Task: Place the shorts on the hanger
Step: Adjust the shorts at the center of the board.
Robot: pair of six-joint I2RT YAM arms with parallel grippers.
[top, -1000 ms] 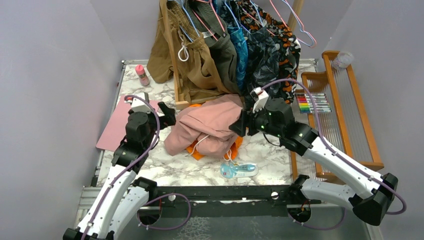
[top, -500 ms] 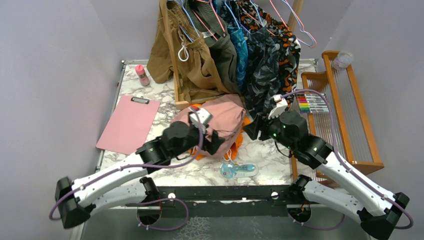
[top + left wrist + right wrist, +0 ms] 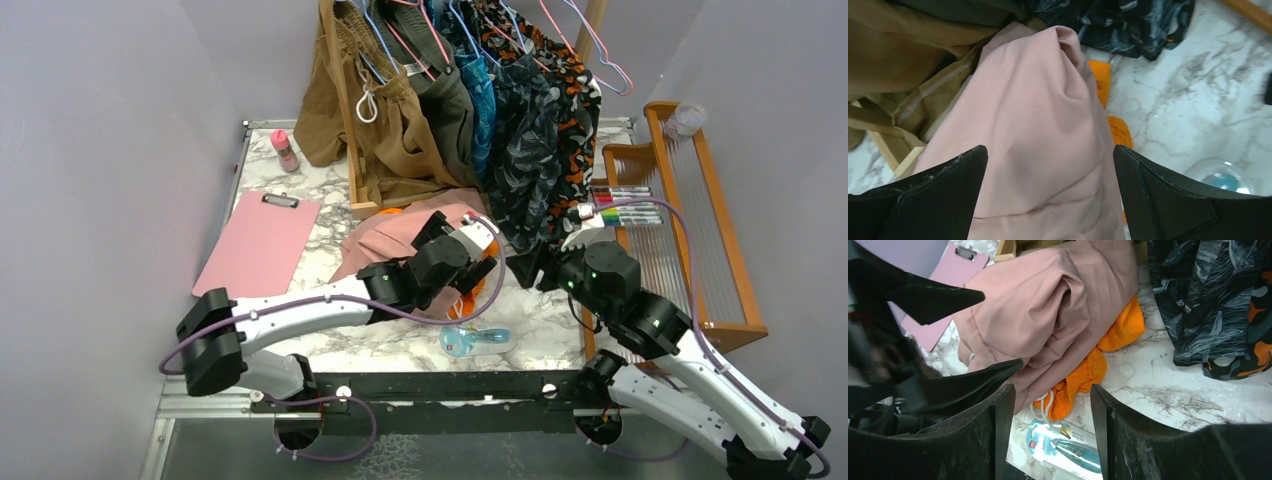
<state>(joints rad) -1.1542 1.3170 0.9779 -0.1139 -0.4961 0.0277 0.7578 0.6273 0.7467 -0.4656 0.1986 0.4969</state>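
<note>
While its jaws stand spread as wide as they go, the L gripper (image 3: 1049, 150) has hold of nothing: it hangs over the shorts (image 3: 1038, 110), one finger each side of the pink bundle's ridge, & whether the tips touch cloth can't be told. The R gripper (image 3: 1050, 390) is partly open & also empty, aimed at the bundle from the right, w/ the bundle's lower edge, a loop of white drawstring (image 3: 1045, 405) & a fold of orange shorts (image 3: 1118, 330) showing btwn its jaws. The shorts lie in a crumpled heap mid-table on the marble top (image 3: 330, 340), over the orange pair, back edge against the brown shorts (image 3: 390, 130) that hang from the rack. On the heap's near side a clear blister pack (image 3: 478, 341) w/ a blue item lies flat. Dark patterned garments (image 3: 540, 130) hang just right of the heap. A light blue wire hanger (image 3: 372, 38) shows at the rack's top among the hung clothes, well apart from the shorts. A pink clipboard (image 3: 258, 245) lies to the left; markers (image 3: 625, 205) sit in a row to the right.
</note>
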